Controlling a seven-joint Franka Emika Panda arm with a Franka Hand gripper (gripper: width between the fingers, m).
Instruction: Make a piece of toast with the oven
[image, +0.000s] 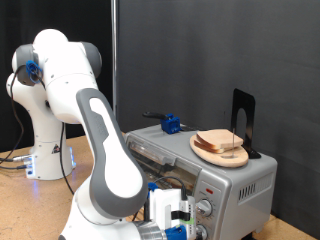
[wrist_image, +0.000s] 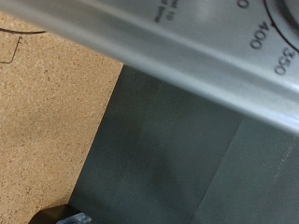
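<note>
claw low by oven knobs, grip unclear | toast on plate atop oven

Oven: brushed silver-grey metal, satin sheen; wrist view shows its panel smooth w/ printed dial numbers. Plate matt tan wood. Piece of toast pale, porous crumb, browner crust. Arm glossy white plastic w/ grey joints. Bench rough, speckled, cork-like board; dark matt backdrop behind it.
</note>
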